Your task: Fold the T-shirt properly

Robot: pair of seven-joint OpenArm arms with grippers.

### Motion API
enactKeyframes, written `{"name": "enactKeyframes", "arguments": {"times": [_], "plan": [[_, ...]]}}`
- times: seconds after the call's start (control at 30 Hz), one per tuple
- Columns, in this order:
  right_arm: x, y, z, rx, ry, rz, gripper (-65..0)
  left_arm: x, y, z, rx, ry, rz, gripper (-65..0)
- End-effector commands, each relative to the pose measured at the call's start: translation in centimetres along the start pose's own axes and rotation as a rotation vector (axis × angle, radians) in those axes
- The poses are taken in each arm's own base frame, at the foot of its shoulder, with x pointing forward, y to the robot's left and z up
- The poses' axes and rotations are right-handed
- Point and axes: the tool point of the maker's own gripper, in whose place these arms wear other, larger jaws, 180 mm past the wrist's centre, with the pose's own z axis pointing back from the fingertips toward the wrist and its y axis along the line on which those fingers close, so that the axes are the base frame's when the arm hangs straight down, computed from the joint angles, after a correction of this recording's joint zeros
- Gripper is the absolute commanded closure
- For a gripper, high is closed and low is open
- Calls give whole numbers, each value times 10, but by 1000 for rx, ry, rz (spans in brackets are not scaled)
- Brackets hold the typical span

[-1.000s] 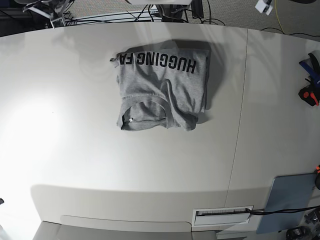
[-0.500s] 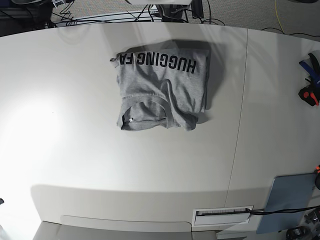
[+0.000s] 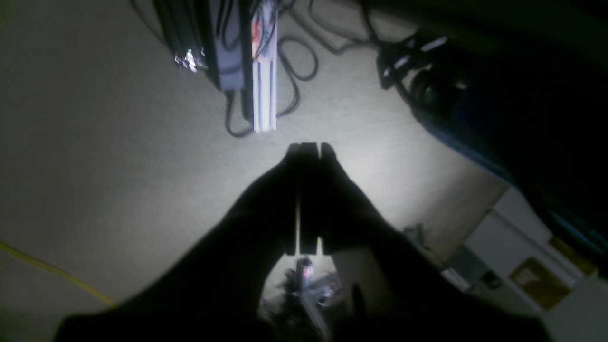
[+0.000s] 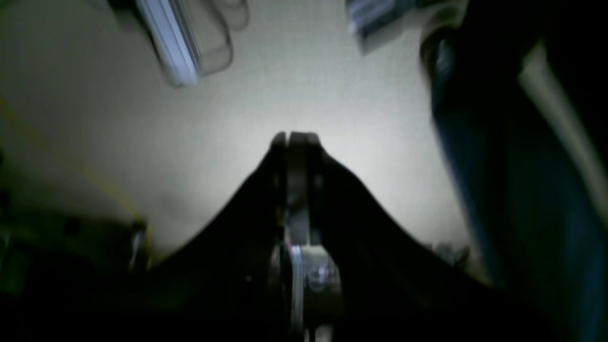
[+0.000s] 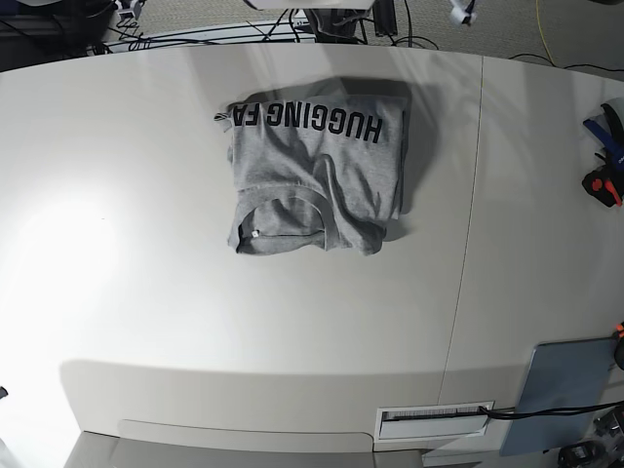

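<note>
Grey heather cotton lies in a compact bundle on the pale table (image 5: 127, 292): the T-shirt (image 5: 317, 175) is folded down to a rough rectangle, with a row of black block lettering (image 5: 302, 118) along its far edge and the ribbed crew neck (image 5: 283, 216) with its small white tag (image 5: 253, 235) turned up at the near edge. Judged from that shape, the folding looks done or close to it, though the near right corner is bunched and the left edge runs a little uneven, so a tidying pass could still be argued for.

Only the tips of both arms show at the top edge of the base view. The left gripper (image 3: 306, 148) has its 2 dark fingers pressed together at the tips with nothing between them. It points down at carpeted floor, with an aluminium rail (image 3: 264, 71) and black cables (image 3: 299, 71) ahead of its tips and a yellow cable (image 3: 57, 273) off to one side behind them. The right gripper (image 4: 292, 137) is likewise closed tight and empty, its picture blurred, with floor ahead of it and a pale rail (image 4: 166, 42) beyond its tips.

Since both wrist cameras see floor and no tabletop or cloth, the shirt is well apart from both tools. My reading is that the arms are in motion beyond the edge of the work surface, fingers closed because they have nothing to carry, which leaves the folded shirt undisturbed.
</note>
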Motion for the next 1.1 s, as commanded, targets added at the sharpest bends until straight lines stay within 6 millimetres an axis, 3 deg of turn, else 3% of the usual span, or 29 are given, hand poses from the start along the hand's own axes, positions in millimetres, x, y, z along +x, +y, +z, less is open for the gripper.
{"name": "enactKeyframes", "arguments": {"times": [0.0, 0.2, 0.57, 0.8, 1.07], "plan": [[0, -6, -2, -16, -10, 17, 0, 9, -2, -2, -8, -11, -36, 0], [-3, 22, -32, -52, 44, 163, 0, 46, -5, -22, 56, -41, -155, 0], [39, 87, -50, 12, -45, 76, 0, 46, -20, -43, 64, -72, -119, 0], [47, 85, -49, 12, -66, 56, 0, 30, -36, -63, 131, -31, -128, 0], [53, 68, -45, 4, -99, -44, 0, 20, -64, -78, 108, 1, -185, 0]]}}
